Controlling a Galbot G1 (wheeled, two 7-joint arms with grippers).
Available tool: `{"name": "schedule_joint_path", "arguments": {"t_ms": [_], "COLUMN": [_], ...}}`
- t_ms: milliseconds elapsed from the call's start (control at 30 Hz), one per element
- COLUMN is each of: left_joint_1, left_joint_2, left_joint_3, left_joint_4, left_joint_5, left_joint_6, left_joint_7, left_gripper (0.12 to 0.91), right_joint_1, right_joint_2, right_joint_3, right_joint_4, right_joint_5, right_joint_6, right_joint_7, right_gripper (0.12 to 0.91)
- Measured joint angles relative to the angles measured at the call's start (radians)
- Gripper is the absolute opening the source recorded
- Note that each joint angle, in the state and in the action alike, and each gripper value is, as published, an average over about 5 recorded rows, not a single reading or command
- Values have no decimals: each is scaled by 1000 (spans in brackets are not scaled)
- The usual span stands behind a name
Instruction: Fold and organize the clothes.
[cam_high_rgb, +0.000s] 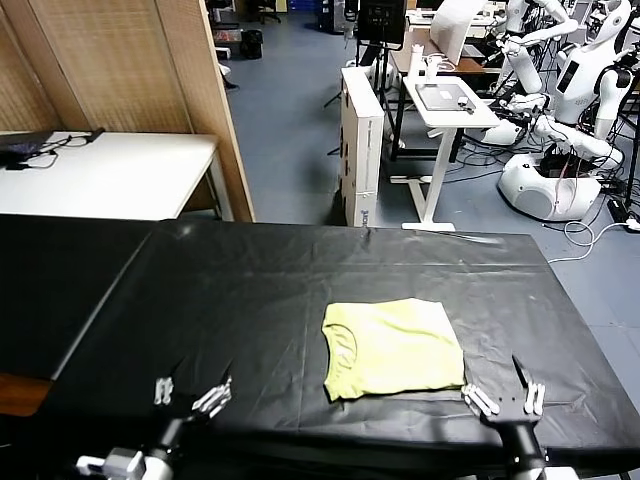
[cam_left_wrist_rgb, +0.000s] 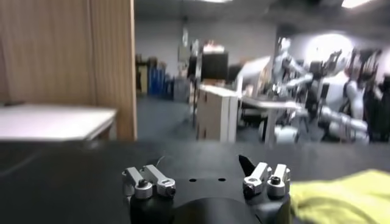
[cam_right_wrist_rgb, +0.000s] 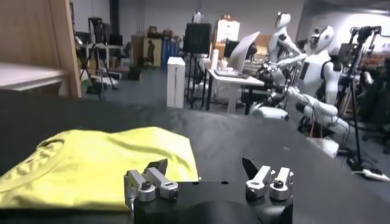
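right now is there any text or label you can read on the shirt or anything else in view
No text can be read in any view.
T-shirt: a faint print near the neck, too blurred to read.
White box standing on the floor beyond the table: small dark marks low on its side, too small to read.

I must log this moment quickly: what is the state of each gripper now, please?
Left gripper: open, holding nothing, over the black table.
Right gripper: open, holding nothing, beside the folded T-shirt.
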Motion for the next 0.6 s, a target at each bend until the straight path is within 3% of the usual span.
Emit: {"name": "schedule_joint_path", "arguments": {"t_ms": [600], "left_joint_1": [47], "left_joint_2": [-2], "left_joint_3": [-29], "left_joint_4": [-3], "left_joint_5": [-2], "left_joint_6": [-2], "left_joint_7": [38], "left_gripper": [907], "right_joint_1": [-39], "right_joint_2": [10], "right_joint_3": [-29], "right_joint_4": [21], "right_joint_5": [-11], "right_joint_6": [-43], "right_joint_7": [-6], "right_gripper": [907]}}
